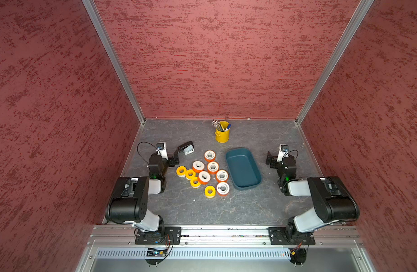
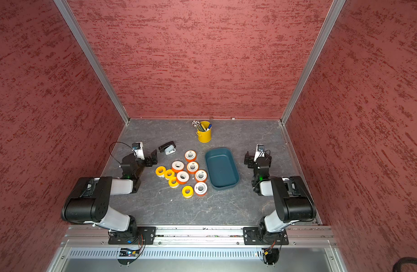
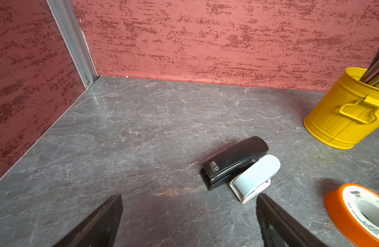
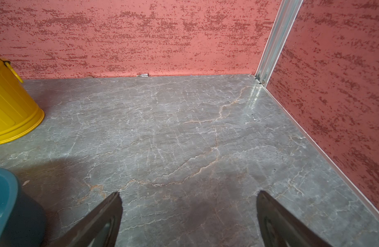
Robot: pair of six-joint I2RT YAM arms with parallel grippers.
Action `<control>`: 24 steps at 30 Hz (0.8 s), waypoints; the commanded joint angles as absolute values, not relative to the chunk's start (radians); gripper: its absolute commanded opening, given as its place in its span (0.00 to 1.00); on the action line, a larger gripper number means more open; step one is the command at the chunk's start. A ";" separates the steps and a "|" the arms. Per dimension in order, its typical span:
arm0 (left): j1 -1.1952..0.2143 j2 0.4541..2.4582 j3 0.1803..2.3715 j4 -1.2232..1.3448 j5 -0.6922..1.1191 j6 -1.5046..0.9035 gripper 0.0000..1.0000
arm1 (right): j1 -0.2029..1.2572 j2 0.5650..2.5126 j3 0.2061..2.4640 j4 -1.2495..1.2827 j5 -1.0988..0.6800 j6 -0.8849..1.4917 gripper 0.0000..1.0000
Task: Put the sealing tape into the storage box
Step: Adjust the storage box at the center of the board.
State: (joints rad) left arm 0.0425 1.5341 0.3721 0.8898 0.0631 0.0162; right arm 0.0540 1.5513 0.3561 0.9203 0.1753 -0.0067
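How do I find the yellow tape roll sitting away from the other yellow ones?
On the grey marbled table, find the dark teal plastic tray. At its near left corner sits an orange-sided, white-faced tape roll; the small yellow roll lies beside it. The other three yellow rolls huddle together.

Ahead of the outer finger of the left gripper the table lies bare right up to the walls. Just past the tip of its inner finger sit a stapler and a pale plastic tool, touching. Outside that finger lies a tape roll, and farther ahead a bucket. Ahead of the right gripper bare table runs to the back wall. The tray stands near its inner finger, and the side wall bounds the outer.
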 commanded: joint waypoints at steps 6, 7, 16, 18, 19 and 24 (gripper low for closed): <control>0.054 1.531 0.384 0.884 0.110 0.008 1.00 | 0.037 1.548 0.379 0.931 0.140 0.009 0.99; 0.051 1.531 0.384 0.884 0.106 0.011 1.00 | 0.037 1.548 0.378 0.931 0.140 0.008 0.99; -0.021 1.235 0.554 0.356 -0.152 -0.125 1.00 | 0.045 1.289 0.536 0.452 0.297 0.108 0.98; -0.006 1.156 0.564 0.265 -0.141 -0.219 0.99 | 0.045 1.251 0.604 0.290 0.263 0.161 0.98; 0.007 1.112 0.565 0.227 -0.118 -0.257 1.00 | 0.046 1.241 0.638 0.212 0.215 0.186 0.99; 0.048 0.965 0.618 0.011 0.023 -0.328 1.00 | 0.071 1.238 0.751 -0.026 0.002 0.308 0.92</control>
